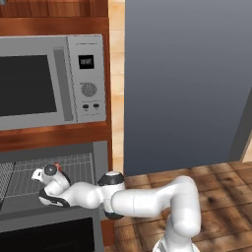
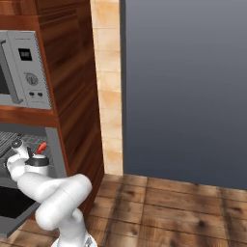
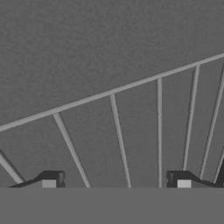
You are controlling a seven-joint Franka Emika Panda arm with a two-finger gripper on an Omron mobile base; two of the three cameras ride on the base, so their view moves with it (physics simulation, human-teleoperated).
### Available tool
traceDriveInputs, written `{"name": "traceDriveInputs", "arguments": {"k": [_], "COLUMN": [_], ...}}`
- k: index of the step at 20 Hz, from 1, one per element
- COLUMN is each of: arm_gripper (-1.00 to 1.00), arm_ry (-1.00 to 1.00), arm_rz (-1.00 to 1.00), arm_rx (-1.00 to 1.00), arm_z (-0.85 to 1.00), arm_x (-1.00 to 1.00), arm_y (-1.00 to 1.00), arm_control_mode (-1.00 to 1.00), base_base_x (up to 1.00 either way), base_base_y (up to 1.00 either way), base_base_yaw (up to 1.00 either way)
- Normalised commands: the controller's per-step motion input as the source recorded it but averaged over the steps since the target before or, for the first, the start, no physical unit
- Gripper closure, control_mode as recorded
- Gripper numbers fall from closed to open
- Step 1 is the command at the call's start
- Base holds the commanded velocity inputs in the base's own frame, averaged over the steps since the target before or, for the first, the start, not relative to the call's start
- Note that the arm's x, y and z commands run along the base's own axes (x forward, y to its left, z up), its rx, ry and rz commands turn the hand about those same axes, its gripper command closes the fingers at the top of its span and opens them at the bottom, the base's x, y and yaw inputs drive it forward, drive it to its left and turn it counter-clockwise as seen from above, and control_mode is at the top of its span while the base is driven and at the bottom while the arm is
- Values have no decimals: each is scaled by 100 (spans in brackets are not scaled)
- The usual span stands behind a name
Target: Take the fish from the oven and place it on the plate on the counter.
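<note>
A rendered home kitchen: a silver microwave (image 1: 51, 81) set in reddish wood cabinetry (image 2: 72, 72), a built-in oven (image 1: 54, 177) below (wire rack (image 3: 131, 131) inside), tan tiled wall (image 2: 108, 87), wooden plank floor (image 2: 183, 207).

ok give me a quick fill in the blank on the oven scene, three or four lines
1. The gripper reaches into the open ____.
2. In the hand view its fingertips stand apart over the bars of the wire ____.
3. The small red-orange ____ shows just beside the wrist.
4. The silver appliance above, with display and dial, is the ____.

Missing words: oven; rack; fish; microwave
</note>
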Motion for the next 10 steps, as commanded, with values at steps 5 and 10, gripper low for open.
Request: {"name": "traceDriveInputs", "arguments": {"k": [5, 10], "arm_gripper": [-100, -100], "arm_ry": [15, 20], "arm_rz": [-16, -7], "arm_rx": [-30, -33], "arm_z": [-100, -100], "arm_x": [-72, -86], "arm_y": [28, 32], "arm_control_mode": [-100, -100], "base_base_x": [0, 0], "base_base_y": [0, 0], "base_base_yaw": [0, 0]}}
